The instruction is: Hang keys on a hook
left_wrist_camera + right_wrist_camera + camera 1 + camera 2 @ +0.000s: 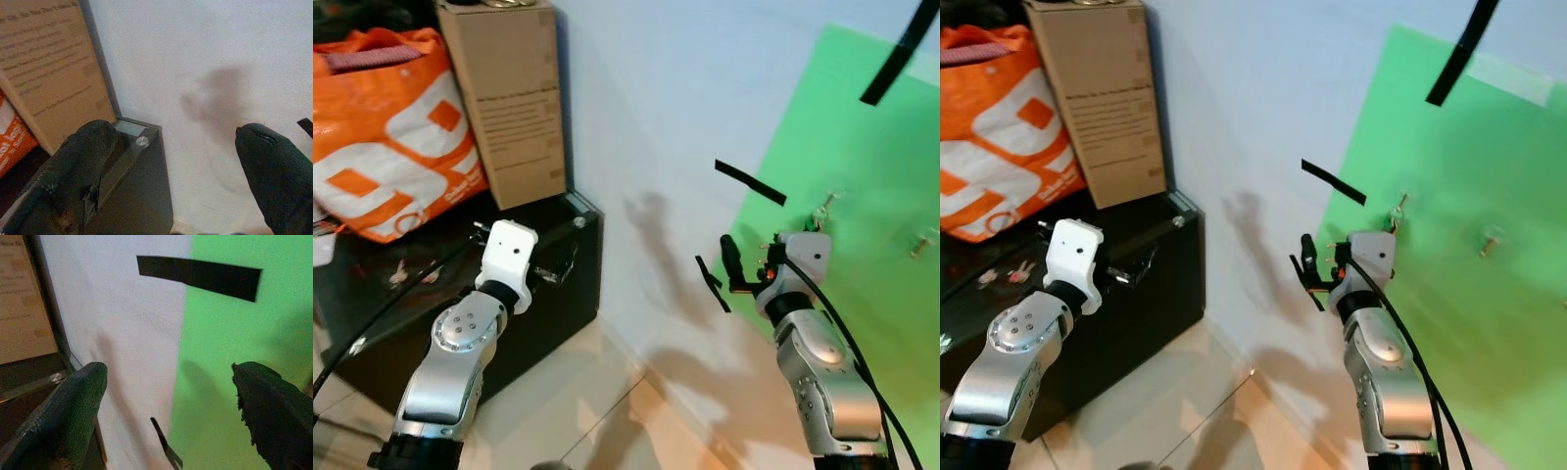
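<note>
Right eye view: keys [1398,210] hanging on a hook on the green sheet [1489,323], long axis near vertical; right hand [168,396] spread, empty, beside them; left hand [178,161] spread, empty.

Head eyes look down at the wall [646,108] (wrists close, sharing it).

The keys [824,208] on the green sheet [862,176] are showing too small to make out, and the right wrist [800,257] is partly covering them. The picture edge is cutting off the orange bag [382,127].
</note>
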You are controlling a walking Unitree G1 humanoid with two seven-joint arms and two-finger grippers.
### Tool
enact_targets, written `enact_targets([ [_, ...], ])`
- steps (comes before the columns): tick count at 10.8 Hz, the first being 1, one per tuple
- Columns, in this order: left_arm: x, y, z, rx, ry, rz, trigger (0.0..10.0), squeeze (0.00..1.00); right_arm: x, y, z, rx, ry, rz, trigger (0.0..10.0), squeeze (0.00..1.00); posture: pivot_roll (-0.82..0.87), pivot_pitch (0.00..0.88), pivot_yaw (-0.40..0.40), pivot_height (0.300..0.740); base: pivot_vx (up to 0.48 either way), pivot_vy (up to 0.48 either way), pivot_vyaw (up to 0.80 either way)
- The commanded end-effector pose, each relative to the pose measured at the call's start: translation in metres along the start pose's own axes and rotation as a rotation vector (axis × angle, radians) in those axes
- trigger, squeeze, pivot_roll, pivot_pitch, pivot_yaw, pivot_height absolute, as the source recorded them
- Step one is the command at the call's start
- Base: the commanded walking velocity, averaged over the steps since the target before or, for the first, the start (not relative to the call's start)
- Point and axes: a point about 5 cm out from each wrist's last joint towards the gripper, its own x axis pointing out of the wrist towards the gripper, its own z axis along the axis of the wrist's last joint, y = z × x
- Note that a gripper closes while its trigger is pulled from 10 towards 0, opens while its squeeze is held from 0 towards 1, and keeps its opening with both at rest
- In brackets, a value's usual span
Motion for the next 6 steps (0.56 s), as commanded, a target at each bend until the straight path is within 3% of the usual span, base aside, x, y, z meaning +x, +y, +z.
enact_targets([
  [1, 0.0014, -0.0024, 0.0017, 0.001, -0.007, -0.001, 10.0, 0.0, 0.0001, -0.0029, 0.0011, -0.037, -0.002, 0.007, 10.0, 1.0, 0.0, 0.0, -0.047, 0.74, 0.375, 0.0, 0.0],
  [6, 0.0011, -0.0047, 0.0013, 0.006, -0.008, -0.01, 10.0, 0.0, 0.0006, 0.0055, 0.0022, -0.036, -0.009, 0.073, 10.0, 1.0, 0.01, 0.0, -0.056, 0.74, 0.374, 0.0, 0.74],
])
